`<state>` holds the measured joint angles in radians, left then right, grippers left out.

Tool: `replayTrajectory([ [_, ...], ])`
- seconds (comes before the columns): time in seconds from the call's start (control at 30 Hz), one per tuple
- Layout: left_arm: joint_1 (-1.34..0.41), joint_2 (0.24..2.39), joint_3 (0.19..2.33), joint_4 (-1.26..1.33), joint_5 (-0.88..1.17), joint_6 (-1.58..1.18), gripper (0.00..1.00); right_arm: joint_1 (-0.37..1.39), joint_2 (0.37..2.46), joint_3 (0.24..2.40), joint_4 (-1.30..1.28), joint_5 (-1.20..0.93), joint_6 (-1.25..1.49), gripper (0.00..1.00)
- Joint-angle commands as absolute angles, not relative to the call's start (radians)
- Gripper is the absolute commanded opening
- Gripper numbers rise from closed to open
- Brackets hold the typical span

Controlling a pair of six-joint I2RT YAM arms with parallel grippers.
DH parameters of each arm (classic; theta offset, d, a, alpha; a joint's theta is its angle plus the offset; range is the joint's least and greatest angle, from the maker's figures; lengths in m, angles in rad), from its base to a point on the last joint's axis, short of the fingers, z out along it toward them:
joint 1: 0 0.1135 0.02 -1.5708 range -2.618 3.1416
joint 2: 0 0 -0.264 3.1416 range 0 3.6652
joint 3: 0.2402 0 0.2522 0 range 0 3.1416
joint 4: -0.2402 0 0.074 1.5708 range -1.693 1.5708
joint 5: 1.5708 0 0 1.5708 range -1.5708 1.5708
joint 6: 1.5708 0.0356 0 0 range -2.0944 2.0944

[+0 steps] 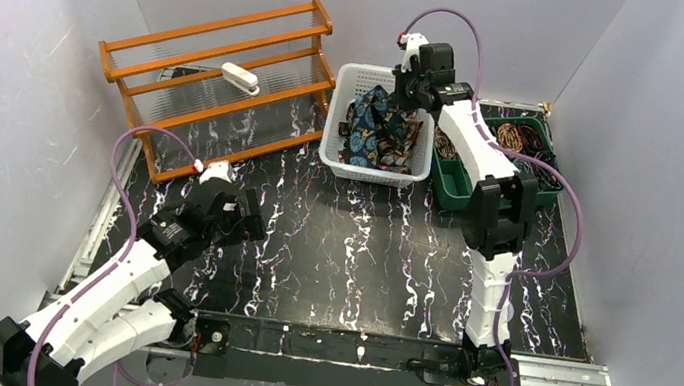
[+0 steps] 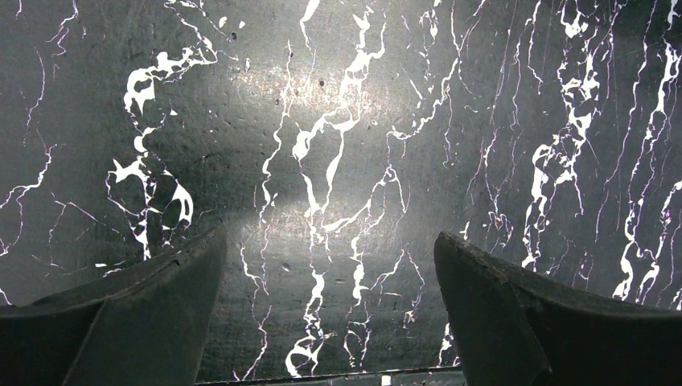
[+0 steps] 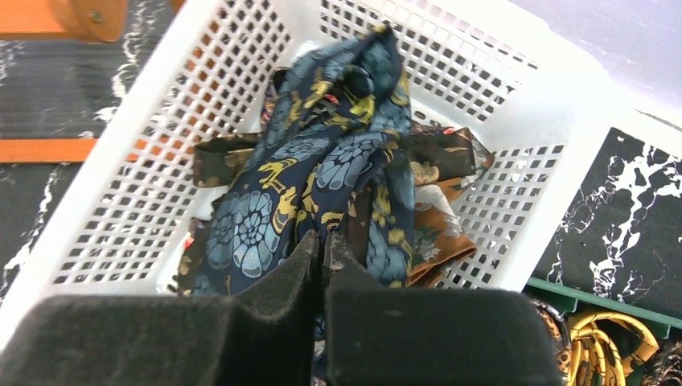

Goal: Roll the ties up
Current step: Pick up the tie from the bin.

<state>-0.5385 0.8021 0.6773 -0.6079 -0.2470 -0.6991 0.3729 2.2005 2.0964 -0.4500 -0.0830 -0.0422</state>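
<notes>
Several paisley ties point(image 1: 377, 129) lie heaped in a white mesh basket point(image 1: 339, 152) at the back of the table. In the right wrist view a dark blue tie point(image 3: 322, 161) with teal and gold lies on top of the heap, over a brown and tan tie point(image 3: 438, 225). My right gripper point(image 3: 323, 241) is shut on a fold of the blue tie, whose cloth runs up into the pressed jaws. From above, the right gripper point(image 1: 409, 102) reaches down into the basket. My left gripper point(image 2: 330, 241) hangs open over bare black marbled table, its fingers point(image 2: 161, 305) wide apart with nothing between them.
A green bin point(image 1: 450, 183) with rolled ties stands right of the basket, its rim point(image 3: 579, 293) near my right fingers. An orange wooden rack point(image 1: 223, 75) with a white object point(image 1: 240, 79) on it stands at the back left. The left gripper point(image 1: 252, 226) is at mid-left.
</notes>
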Motion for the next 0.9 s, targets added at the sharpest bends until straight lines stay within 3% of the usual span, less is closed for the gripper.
replayTrajectory([
  [0.0, -0.535, 0.789, 0.678, -0.622, -0.255, -0.699, 0.98, 0.425, 2.184, 2.048, -0.504, -0.112, -0.065, 0.11],
  [0.1, -0.535, 0.796, 0.674, -0.621, -0.247, -0.701, 0.98, 0.431, 2.219, 2.055, -0.543, -0.119, -0.073, 0.10],
  [0.2, -0.535, 0.791, 0.667, -0.621, -0.242, -0.703, 0.98, 0.433, 2.226, 2.037, -0.558, -0.187, -0.068, 0.16],
  [0.4, -0.535, 0.783, 0.674, -0.627, -0.249, -0.699, 0.98, 0.431, 2.226, 2.007, -0.562, -0.252, -0.052, 0.45],
  [0.53, -0.535, 0.788, 0.670, -0.627, -0.251, -0.698, 0.98, 0.432, 2.226, 1.990, -0.550, -0.255, -0.037, 0.58],
  [0.87, -0.535, 0.793, 0.670, -0.627, -0.250, -0.698, 0.98, 0.461, 2.306, 2.054, -0.551, -0.124, 0.014, 0.62],
])
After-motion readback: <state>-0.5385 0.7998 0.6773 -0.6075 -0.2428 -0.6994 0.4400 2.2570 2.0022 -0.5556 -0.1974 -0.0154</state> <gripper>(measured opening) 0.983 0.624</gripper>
